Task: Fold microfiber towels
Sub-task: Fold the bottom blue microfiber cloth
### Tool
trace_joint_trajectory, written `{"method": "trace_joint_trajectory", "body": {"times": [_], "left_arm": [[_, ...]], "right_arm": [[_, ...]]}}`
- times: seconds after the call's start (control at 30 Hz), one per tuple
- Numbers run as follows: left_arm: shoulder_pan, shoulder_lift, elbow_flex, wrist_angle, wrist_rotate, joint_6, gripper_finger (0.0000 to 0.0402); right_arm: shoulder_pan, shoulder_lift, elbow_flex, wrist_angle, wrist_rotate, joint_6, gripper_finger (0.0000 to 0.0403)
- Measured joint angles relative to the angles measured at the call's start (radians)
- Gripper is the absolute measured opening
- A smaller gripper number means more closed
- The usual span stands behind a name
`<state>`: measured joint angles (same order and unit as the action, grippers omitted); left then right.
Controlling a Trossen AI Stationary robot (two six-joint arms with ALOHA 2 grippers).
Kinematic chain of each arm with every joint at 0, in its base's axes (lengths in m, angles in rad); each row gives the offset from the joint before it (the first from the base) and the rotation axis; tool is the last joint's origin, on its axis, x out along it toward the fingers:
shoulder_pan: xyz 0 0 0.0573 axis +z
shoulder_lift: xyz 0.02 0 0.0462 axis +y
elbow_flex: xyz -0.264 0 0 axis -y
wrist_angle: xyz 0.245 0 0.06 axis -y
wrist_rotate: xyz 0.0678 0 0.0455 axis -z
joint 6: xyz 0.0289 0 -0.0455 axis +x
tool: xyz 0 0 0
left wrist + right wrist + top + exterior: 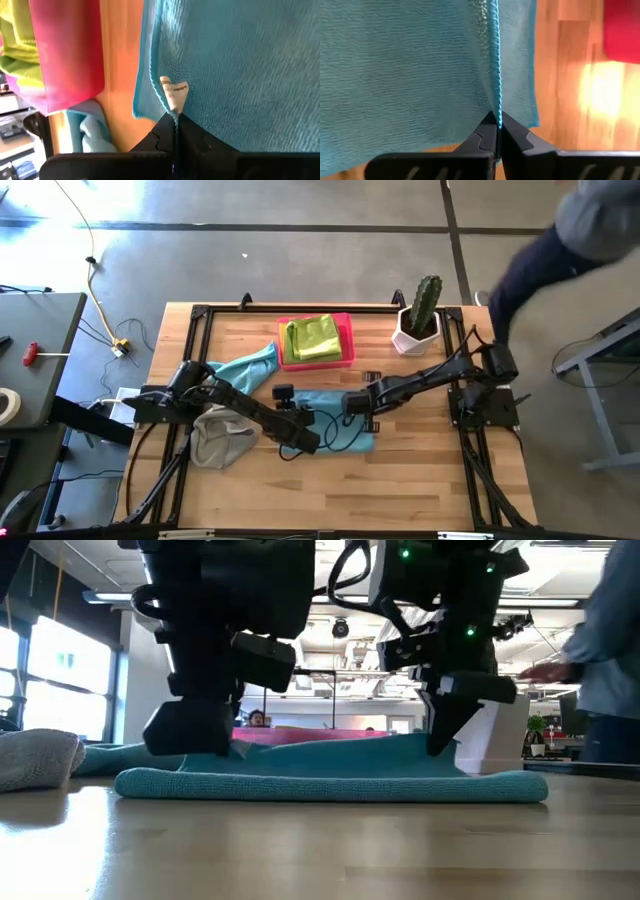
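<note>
Mid-bench, the teal towel (335, 420) lies between both pincers — left pincer (176, 120) and right pincer (497, 119) each pinch an edge; its length runs arm to arm.

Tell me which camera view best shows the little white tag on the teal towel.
The left wrist view: the white tag sits at the teal towel hem, just beyond the shut left gripper. The high, low and right wrist views show the towel but no tag.

2 teal towels (335, 423); 1 grey towel (220, 436); 1 pink tray (345, 360); 1 potted cactus (420, 315)
</note>
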<state>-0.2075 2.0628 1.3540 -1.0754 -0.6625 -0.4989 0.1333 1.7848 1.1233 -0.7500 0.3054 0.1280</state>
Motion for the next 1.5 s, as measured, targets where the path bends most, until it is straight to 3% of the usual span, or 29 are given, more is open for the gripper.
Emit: {"method": "trace_joint_trajectory", "body": {"times": [0.43, 0.87, 1.07, 1.3, 1.5], "left_arm": [[0.018, -0.019, 0.002, -0.005, -0.078, 0.033, 0.0], [0.079, -0.015, 0.002, -0.005, -0.083, 0.033, 0.0], [0.105, -0.014, 0.002, 0.001, -0.076, 0.032, 0.0003], [0.136, -0.014, 0.002, 0.003, -0.083, 0.014, 0.0066], [0.163, -0.013, 0.008, -0.018, -0.087, 0.098, 0.0138]], "right_arm": [[-0.043, 0.004, 0.0, -0.011, 0.009, -0.058, 0.0], [-0.095, 0.003, 0.0, -0.008, 0.021, -0.058, 0.0001], [-0.118, 0.003, 0.0, -0.011, 0.021, -0.065, 0.0037], [-0.118, 0.001, 0.0, -0.029, 0.077, -0.082, 0.0134], [-0.084, -0.032, 0.0, -0.061, -0.015, -0.018, 0.0153]]}}
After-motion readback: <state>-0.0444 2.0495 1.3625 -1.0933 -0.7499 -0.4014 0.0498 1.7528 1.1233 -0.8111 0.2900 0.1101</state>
